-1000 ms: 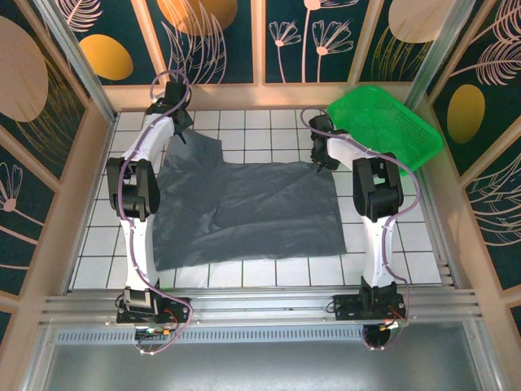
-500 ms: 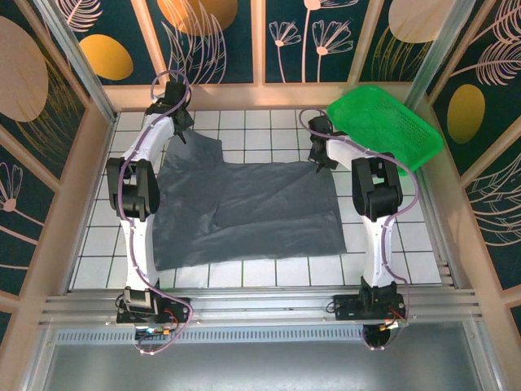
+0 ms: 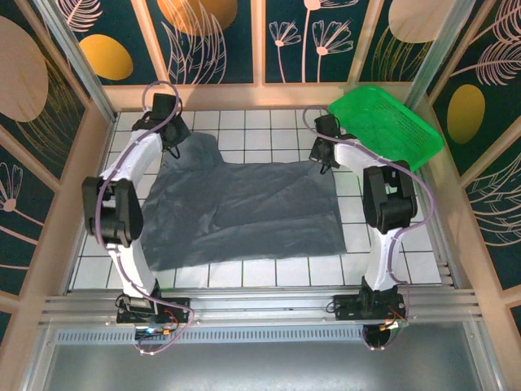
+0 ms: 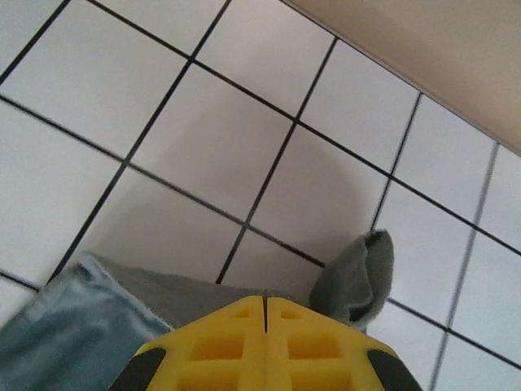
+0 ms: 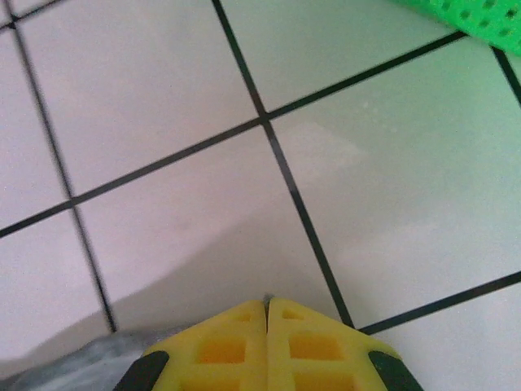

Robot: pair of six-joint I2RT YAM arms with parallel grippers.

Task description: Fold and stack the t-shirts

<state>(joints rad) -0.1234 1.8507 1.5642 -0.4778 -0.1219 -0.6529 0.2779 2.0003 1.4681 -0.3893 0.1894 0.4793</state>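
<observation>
A dark slate blue-grey t-shirt (image 3: 244, 208) lies spread over the white tiles in the top view. My left gripper (image 3: 172, 147) is at its far left corner. In the left wrist view the yellow fingers (image 4: 265, 298) are shut on the cloth (image 4: 171, 295), and a rolled fold of it (image 4: 358, 281) sticks up to their right. My right gripper (image 3: 326, 161) is at the shirt's far right corner. In the right wrist view its fingers (image 5: 267, 300) are shut with a sliver of grey cloth pinched at the tips, and more cloth (image 5: 65, 371) shows at lower left.
A green mesh basket (image 3: 387, 122) leans at the back right corner, just right of the right arm; its edge (image 5: 480, 16) shows in the right wrist view. A wooden rim (image 3: 252, 96) bounds the tiled floor at the back, with patterned walls around it.
The left arm's elbow has swung out to the left, and the shirt's far left corner has shifted with its gripper. The right arm's elbow has moved slightly right, with its gripper staying at the far right corner.
</observation>
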